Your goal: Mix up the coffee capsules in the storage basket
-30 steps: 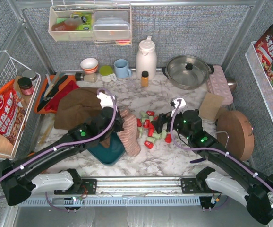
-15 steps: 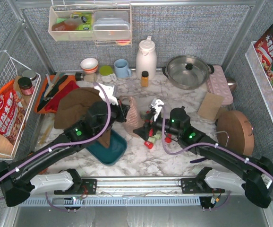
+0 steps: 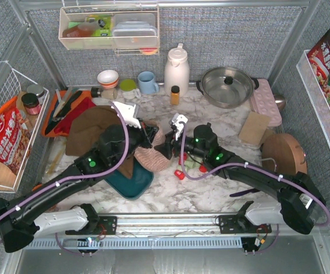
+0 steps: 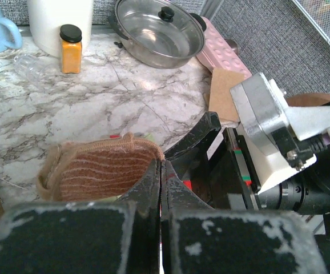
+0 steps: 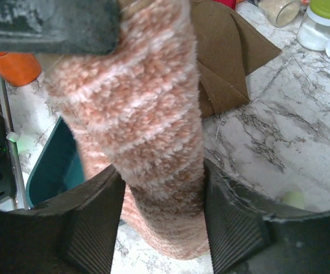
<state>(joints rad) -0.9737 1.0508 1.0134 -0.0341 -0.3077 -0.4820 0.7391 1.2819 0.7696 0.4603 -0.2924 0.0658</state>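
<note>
A fuzzy pink-striped sock (image 3: 152, 155) hangs over the table, just right of the dark teal storage basket (image 3: 128, 181). My left gripper (image 3: 151, 132) is shut on the sock's top edge (image 4: 96, 174). From the right, my right gripper (image 3: 164, 149) straddles the sock (image 5: 148, 114); its ribbed pads (image 5: 93, 220) press on both sides. Red and mint coffee capsules (image 3: 180, 173) lie loose on the marble under the right arm, partly hidden by it. One mint capsule (image 5: 293, 198) shows in the right wrist view, where a corner of the basket (image 5: 53, 165) shows with nothing in it.
A brown cloth (image 3: 93, 128) lies left of the basket, with an orange tray (image 3: 68, 111) behind it. Along the back stand a blue mug (image 3: 148, 83), white jug (image 3: 176, 69), orange spice bottle (image 3: 175, 95) and steel pot (image 3: 228, 85). A round wooden board (image 3: 285, 160) lies at the right.
My left gripper has lifted the sock from across the basket up and to the right. The right gripper has swung left from the capsules and narrowed its jaws around the sock.
</note>
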